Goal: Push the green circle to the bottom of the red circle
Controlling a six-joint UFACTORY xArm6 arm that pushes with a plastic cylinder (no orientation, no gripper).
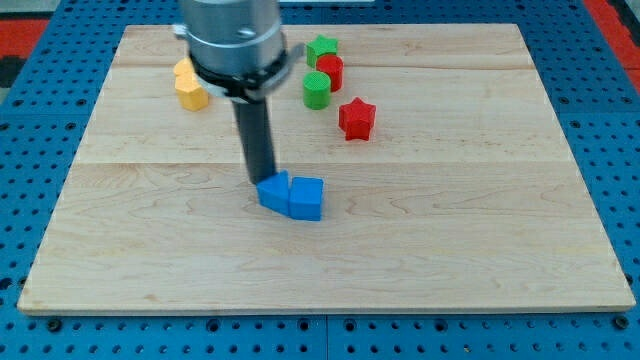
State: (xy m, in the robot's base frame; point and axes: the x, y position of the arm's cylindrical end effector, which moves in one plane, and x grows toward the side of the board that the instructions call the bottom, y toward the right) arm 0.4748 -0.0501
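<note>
The tip (262,180) is sitting right against the upper left edge of two blue blocks (291,195) near the board's middle, grasping nothing, since a bare rod can only push. That is looking like the first risk: if the rod is heading straight up the view from here it should be clearing them, but any drift to the view's right is going to be shoving the blue pair along. Farther up, the green circle (316,88) is lying just left of and slightly below the red circle (330,71), apparently touching it, so the nudge it is needing seems small. A push from the left that is running too long is likely carrying green past red, or knocking red away so the target is moving. The red star (356,118) is sitting just lower right of green, crowding the spot under red. Behind red, a green star (321,47) is waiting to be bumped. The yellow blocks (189,85) at upper left, partly hidden by the arm, are standing close together.
</note>
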